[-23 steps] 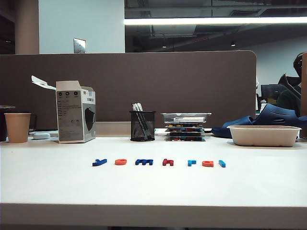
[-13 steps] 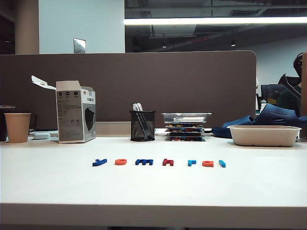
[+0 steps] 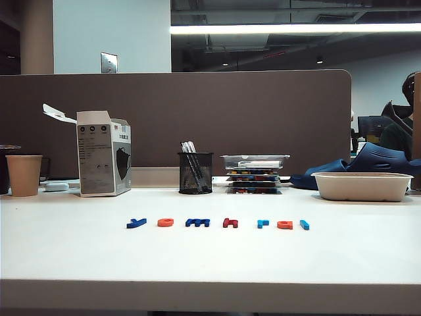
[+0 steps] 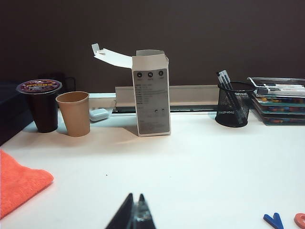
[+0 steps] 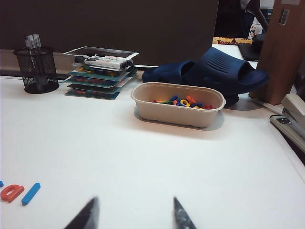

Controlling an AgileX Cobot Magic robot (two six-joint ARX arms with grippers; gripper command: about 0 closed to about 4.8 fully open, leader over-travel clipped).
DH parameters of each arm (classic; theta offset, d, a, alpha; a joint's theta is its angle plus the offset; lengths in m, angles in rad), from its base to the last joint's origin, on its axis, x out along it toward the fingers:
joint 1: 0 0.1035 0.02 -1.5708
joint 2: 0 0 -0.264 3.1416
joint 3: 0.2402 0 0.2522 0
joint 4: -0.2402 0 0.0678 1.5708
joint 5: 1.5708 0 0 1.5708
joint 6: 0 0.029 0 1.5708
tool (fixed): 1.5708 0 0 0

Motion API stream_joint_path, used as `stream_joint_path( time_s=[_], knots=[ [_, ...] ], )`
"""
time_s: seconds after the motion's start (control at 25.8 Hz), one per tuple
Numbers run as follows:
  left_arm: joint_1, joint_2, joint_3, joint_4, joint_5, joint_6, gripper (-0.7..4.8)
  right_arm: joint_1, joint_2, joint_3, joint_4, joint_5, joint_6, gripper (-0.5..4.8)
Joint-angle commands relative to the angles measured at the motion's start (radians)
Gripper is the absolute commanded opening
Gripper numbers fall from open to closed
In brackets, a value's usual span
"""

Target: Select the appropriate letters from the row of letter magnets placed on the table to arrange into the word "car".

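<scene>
White smooth desk (image 3: pixel 210 270), row of seven tiny plastic letter magnets (image 3: pixel 218 223) intact, nothing picked yet.

Both arms parked near the front edge, out of ext. view. Left gripper (image 4: pixel 134 215) fingers pressed together, holding nothing; right gripper (image 5: pixel 134 213) fingers partly open, empty. Orange round "c" (image 3: pixel 165 222) sits 2nd from left, light blue "r" (image 3: pixel 263 224) and orange-red "a" (image 3: pixel 285 224) toward the right end w/ the blue bar. Judged step: start. Next probably needs left gripper opened, then a low, precise pinch on the thin "c".
</scene>
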Motion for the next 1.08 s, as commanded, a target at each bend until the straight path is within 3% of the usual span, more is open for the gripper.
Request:
stream_joint_path(
  time_s=[0.04, 0.23, 0.39, 0.62, 0.74, 0.85, 0.93, 1.01, 1.08],
  knots=[
    [0.002, 0.0, 0.002, 0.006, 0.001, -0.003, -0.05, 0.001, -0.014, -0.005, 0.022, 0.001, 0.001, 1.94],
    [0.002, 0.0, 0.004, 0.056, 0.018, -0.003, -0.05, 0.001, -0.014, -0.005, 0.021, 0.002, 0.001, 1.93],
    [0.002, 0.0, 0.052, 0.09, 0.116, -0.003, -0.05, 0.001, -0.014, -0.005, 0.021, 0.001, 0.001, 1.93],
    [0.002, 0.004, 0.266, -0.08, 0.173, -0.003, -0.05, 0.001, -0.014, -0.005, 0.02, 0.001, 0.001, 1.93],
    [0.002, 0.088, 0.434, -0.275, 0.267, -0.005, -0.05, 0.001, -0.014, -0.005, 0.021, 0.001, 0.001, 1.93],
    [0.002, 0.219, 0.583, -0.386, 0.346, -0.01, -0.05, 0.001, -0.014, -0.005, 0.021, 0.001, 0.001, 1.93],
    [0.001, 0.34, 0.698, -0.44, 0.42, -0.081, -0.05, 0.001, -0.014, -0.005, 0.021, 0.001, 0.001, 1.93],
    [0.001, 0.502, 0.842, -0.484, 0.525, -0.209, -0.05, 0.001, -0.014, -0.005, 0.02, 0.002, 0.001, 1.93],
    [0.001, 0.579, 0.91, -0.5, 0.586, -0.255, -0.05, 0.001, -0.014, -0.005, 0.021, 0.001, 0.001, 1.93]
  ],
)
